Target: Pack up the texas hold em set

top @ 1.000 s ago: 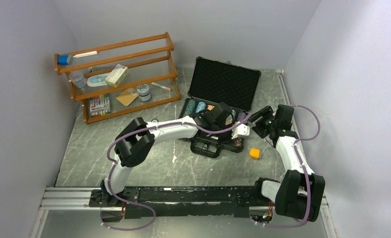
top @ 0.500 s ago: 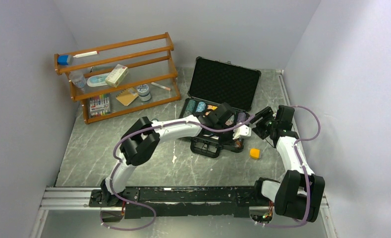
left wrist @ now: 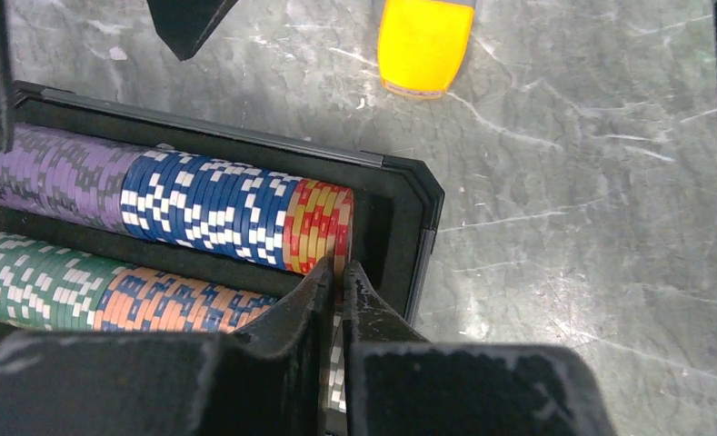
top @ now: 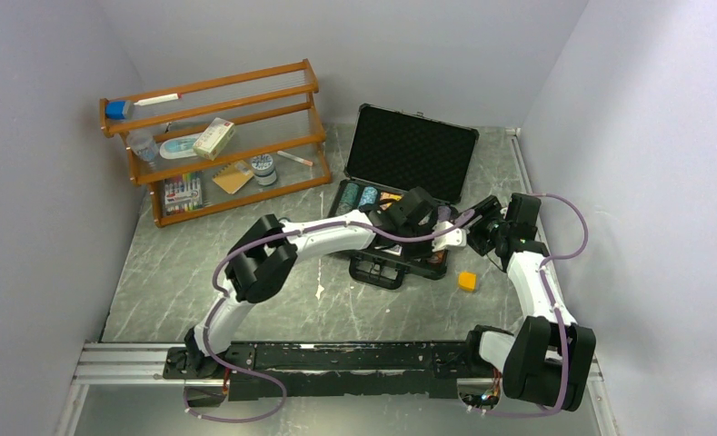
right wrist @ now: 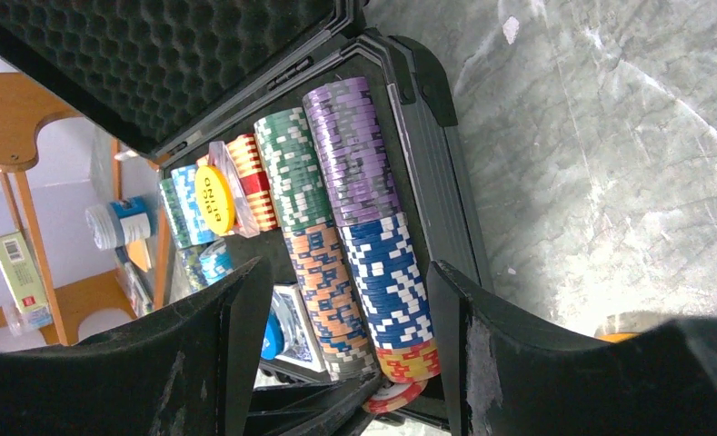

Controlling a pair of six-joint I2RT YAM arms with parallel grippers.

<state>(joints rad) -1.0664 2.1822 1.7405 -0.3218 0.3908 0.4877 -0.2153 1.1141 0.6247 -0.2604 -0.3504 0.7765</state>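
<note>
The black case stands open, foam lid [top: 413, 150] up, tray [top: 386, 263] below. Its rows hold purple [left wrist: 54, 173], blue [left wrist: 209, 204], red-and-yellow [left wrist: 318, 227], green [left wrist: 27, 277] and orange [left wrist: 173, 300] chips. My left gripper [left wrist: 339, 270] [top: 447, 241] is shut on a red-and-white chip [right wrist: 395, 396] at the right end of the blue row. My right gripper [right wrist: 350, 272] [top: 478, 234] is open and empty, just right of the case. A card deck [right wrist: 295, 327] and a yellow button token [right wrist: 214, 198] lie in the tray.
A small orange cube [top: 466, 281] lies on the table just right of the case, also in the left wrist view [left wrist: 424, 41]. The orange wooden rack [top: 218, 136] with small items stands at the back left. Walls close in on both sides.
My left gripper has shifted slightly and come down a little. The right arm has barely moved.
</note>
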